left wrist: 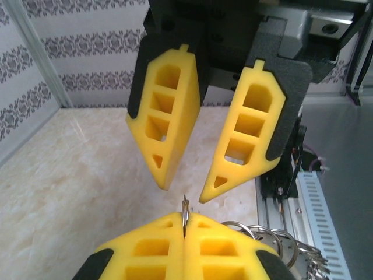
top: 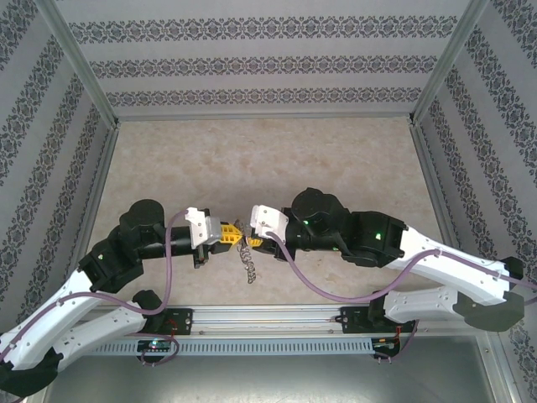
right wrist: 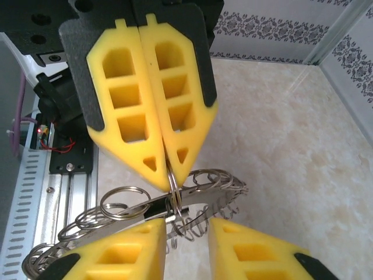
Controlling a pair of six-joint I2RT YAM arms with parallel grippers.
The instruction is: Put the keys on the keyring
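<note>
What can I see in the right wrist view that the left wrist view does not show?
Right wrist view: the keyring's flat grey band, below the left gripper. Left wrist view: the right gripper from the front, jaws apart. Both: the left gripper shut on one wire loop of the keyring, with more loops beside it.

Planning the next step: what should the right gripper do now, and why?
Probably ease the right gripper straight back: its jaws stand open astride the keyring, which hangs from the left gripper, shut on one wire loop.
</note>
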